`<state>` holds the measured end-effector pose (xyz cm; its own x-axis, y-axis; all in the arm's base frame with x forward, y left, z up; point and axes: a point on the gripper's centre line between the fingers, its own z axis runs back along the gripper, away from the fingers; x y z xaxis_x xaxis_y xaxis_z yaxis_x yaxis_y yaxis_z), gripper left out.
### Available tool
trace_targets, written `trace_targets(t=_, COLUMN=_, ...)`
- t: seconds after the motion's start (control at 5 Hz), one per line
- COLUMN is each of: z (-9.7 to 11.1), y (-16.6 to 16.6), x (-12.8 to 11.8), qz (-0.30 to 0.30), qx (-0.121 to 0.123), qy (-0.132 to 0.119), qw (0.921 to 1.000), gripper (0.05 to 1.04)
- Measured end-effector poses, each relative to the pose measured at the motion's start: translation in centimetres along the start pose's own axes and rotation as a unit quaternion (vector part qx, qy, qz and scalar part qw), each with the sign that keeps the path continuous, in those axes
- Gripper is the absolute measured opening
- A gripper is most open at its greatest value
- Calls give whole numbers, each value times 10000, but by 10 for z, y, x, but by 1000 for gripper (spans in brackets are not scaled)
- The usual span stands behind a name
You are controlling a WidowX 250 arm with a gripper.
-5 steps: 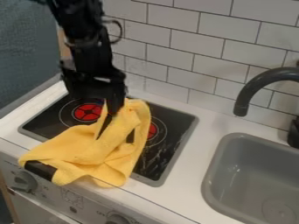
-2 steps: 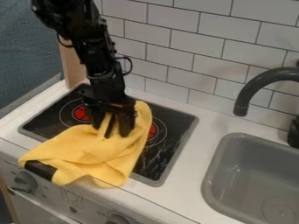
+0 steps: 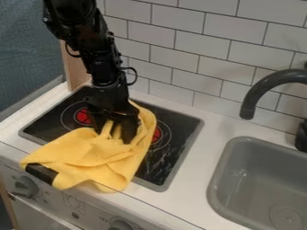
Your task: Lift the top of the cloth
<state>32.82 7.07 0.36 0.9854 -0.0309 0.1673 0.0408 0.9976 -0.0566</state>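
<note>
My gripper [image 3: 114, 129] points down at the upper part of the yellow cloth [image 3: 93, 155], over the stove's middle. Its two fingers stand apart, with raised folds of cloth between them and their tips down among the folds. Crumpled, the cloth covers the middle and front of the black cooktop [image 3: 174, 150] and reaches the counter's front edge. Its upper right part runs up beside the gripper's right side.
A dark handle [image 3: 41, 172] lies at the cloth's front left corner, above a control knob [image 3: 25, 186]. To the right are a grey sink [image 3: 258, 179] and a dark faucet [image 3: 255, 96]. White tiles [image 3: 198, 33] line the back.
The arm's upper part has shifted right and become more slanted. The fingers sit differently in the cloth, whose middle folds have slumped and rearranged.
</note>
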Motion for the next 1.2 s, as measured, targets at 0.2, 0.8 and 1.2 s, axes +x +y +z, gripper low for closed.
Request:
trace_targets(t=0.2, z=-3, y=4, x=11, qz=53, qx=16, qy=-60, qw=10000, gripper=999)
trace_targets(t=0.8, z=-1, y=3, x=63, qz=-21, qx=-97, qy=-388, qw=9992, gripper=999)
trace_targets(t=1.2, z=5, y=-3, x=76, qz=-194, qx=-106, qy=-432, qw=9988, gripper=999)
